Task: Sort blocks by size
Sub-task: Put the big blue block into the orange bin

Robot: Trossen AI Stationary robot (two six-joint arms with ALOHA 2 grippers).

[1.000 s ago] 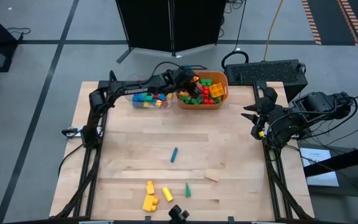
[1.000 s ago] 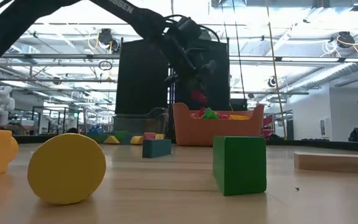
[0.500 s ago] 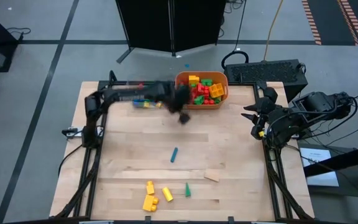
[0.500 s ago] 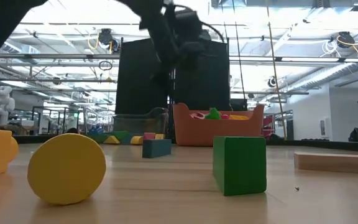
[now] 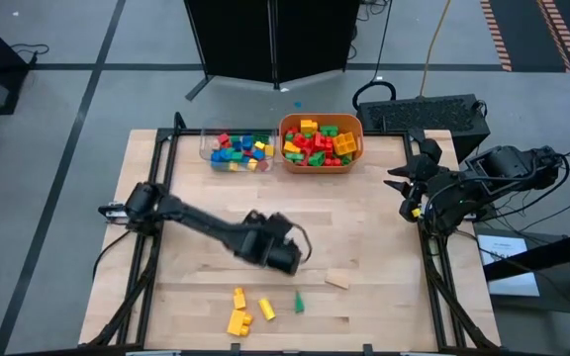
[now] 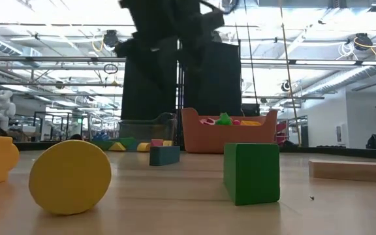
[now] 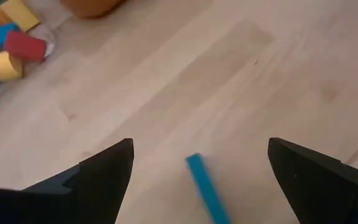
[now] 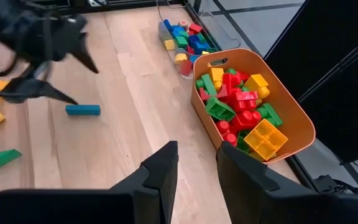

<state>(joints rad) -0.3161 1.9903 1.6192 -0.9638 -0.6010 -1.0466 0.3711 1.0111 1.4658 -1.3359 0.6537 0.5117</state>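
Hovering: left tool (image 7: pixel 197 165) (open) over blue block (image 7: pixel 205 187)

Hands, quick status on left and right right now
Left hand: open, empty, above the blue block.
Right hand: nothing held; open or closed cannot be told.

Orange tub (image 5: pixel 322 166) touches clear tray (image 5: pixel 206 148).

Tray (image 5: pixel 234 139) and tub (image 5: pixel 322 158) of blocks (image 5: pixel 317 141) sit side by side at the far edge — tray left; loose pieces (image 5: pixel 249 310) lie near.
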